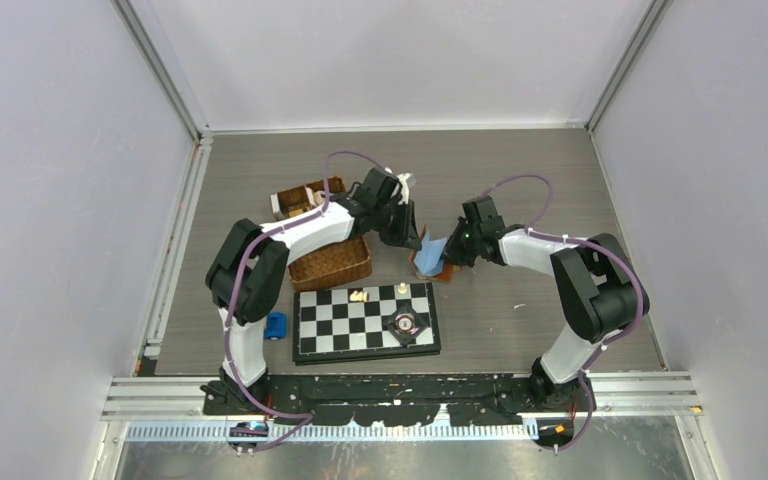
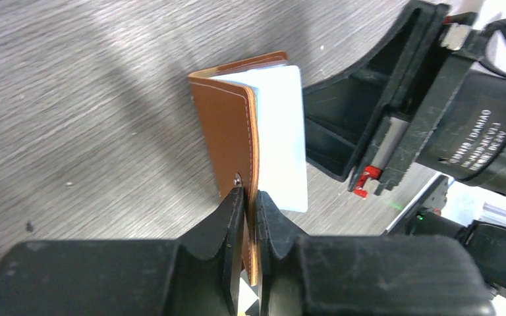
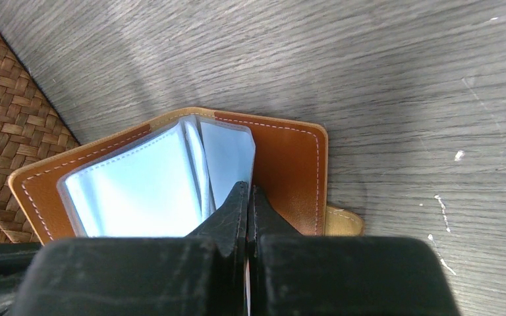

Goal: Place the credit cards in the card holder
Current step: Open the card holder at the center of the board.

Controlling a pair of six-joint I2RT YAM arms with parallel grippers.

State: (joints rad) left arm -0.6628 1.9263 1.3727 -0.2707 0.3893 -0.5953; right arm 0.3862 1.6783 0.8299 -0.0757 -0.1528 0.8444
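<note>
1. Pale walls close in a grey wood-grain table (image 1: 520, 180) on the left, far and right edges. The arm bases sit along the near edge.
2. Card holder (image 1: 428, 265) is near the table centre, open and held between the two arms. Its brown cover (image 2: 227, 131) stands on edge in the left wrist view.
3. Left end effector (image 1: 410, 238) is clamped on the card holder: its fingertips (image 2: 234, 204) pinch the stitched brown cover near a small rivet.
4. Right end effector (image 1: 453, 250) has its fingers pressed together (image 3: 247, 191) on the edge of one of the holder's pale blue plastic leaves. I cannot tell whether a card sits inside that leaf.
5. From the left wrist the plastic leaf (image 2: 282, 131) juts past the cover's far edge. From above it shows as a tilted blue leaf (image 1: 435, 244).
6. A tan snap tab (image 3: 342, 220) pokes out from under the holder, lying on the table.
7. Edges and room: a wicker basket (image 1: 332, 264) lies just left of the holder and a chessboard (image 1: 360, 322) lies toward the near edge. Bare wood runs from the holder to the far and right edges.
8. Writing: the motor housing (image 2: 481, 125) on the right wrist carries printed text that appears to include "DAMIAO". The rest is too small to read.
</note>
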